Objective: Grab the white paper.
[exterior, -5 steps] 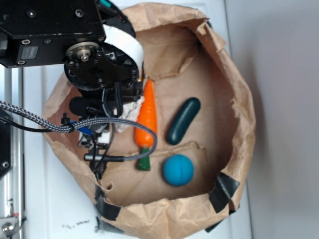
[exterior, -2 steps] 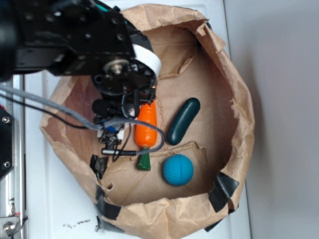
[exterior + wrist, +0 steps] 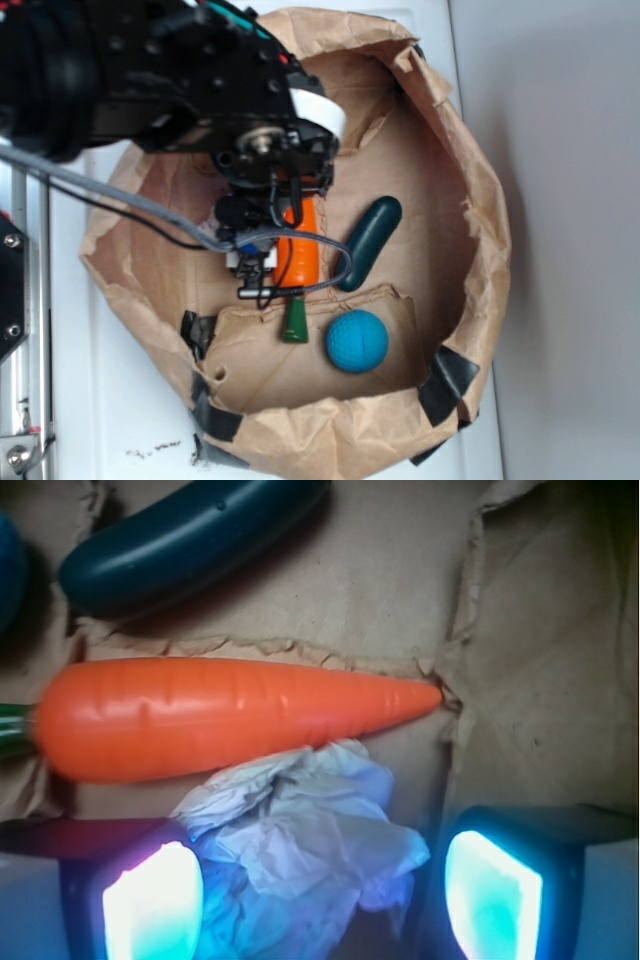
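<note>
Looking at the exterior view from the left side: the black robot arm [image 3: 150,70] reaches in from the top-left corner and covers the left part of the big brown paper bag [image 3: 470,180], which lies opened up like a shallow bowl on a white bench [image 3: 110,400]. Cables [image 3: 130,200] loop off the arm down over the bag's floor. The gripper [image 3: 262,262] sits low in the bag just left of the orange carrot [image 3: 303,250], so you only see part of the carrot plus its green stem end pointing at the bag's bottom edge. Right of that lies a dark green cucumber thing [image 3: 368,243], tilted, and below it a blue ball [image 3: 357,341] toward the bottom rim. Black tape patches show on the bag's lower edge.

The wrist cam is where it gets clear. The white paper [image 3: 300,850] is a crumpled wad right up against the carrot's [image 3: 230,718] lower side, and it sits between the two fingers [image 3: 150,895], which glow blue-ish. They're spread apart, one on each side of the wad, not squeezing it from what I can see. The cucumber [image 3: 190,540] runs across the top left of that view.
</note>
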### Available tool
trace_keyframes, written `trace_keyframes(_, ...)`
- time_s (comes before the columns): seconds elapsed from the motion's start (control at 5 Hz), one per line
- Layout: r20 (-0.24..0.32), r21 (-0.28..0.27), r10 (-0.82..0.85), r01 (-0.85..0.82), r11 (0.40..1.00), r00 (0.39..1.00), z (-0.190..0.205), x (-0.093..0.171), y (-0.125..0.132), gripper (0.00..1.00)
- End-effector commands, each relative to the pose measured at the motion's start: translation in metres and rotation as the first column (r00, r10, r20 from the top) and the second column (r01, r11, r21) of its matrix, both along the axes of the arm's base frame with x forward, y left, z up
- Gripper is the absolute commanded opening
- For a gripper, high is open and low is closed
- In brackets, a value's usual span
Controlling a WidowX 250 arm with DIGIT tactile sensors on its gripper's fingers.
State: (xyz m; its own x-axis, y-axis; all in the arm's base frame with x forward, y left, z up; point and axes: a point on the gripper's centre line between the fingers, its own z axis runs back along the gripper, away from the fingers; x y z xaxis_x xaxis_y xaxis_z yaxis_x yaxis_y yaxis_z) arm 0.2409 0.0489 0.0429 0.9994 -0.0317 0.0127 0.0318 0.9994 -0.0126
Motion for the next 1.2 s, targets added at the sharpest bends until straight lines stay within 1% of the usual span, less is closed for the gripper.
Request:
trace_keyframes(0.0, 0.068, 0.032, 0.031, -0.034, 0.999, 0.997, -0.011, 0.011, 0.006, 0.00)
trace_keyframes(0.2, 0.079, 0.037, 0.056, -0.059, 0.998, 0.995, -0.011, 0.013, 0.008, 0.00)
trace_keyframes(0.4, 0.083, 0.028, 0.070, -0.073, 0.997, 0.994, -0.005, 0.015, 0.008, 0.00)
trace_keyframes(0.6, 0.074, -0.006, 0.089, -0.088, 0.996, 0.993, 0.007, 0.014, 0.010, 0.00)
trace_keyframes(0.8, 0.090, -0.051, 0.137, -0.133, 0.990, 0.986, 0.037, 0.012, 0.012, 0.00)
trace_keyframes(1.0, 0.084, -0.137, 0.177, -0.165, 0.977, 0.981, 0.077, 0.008, 0.020, 0.00)
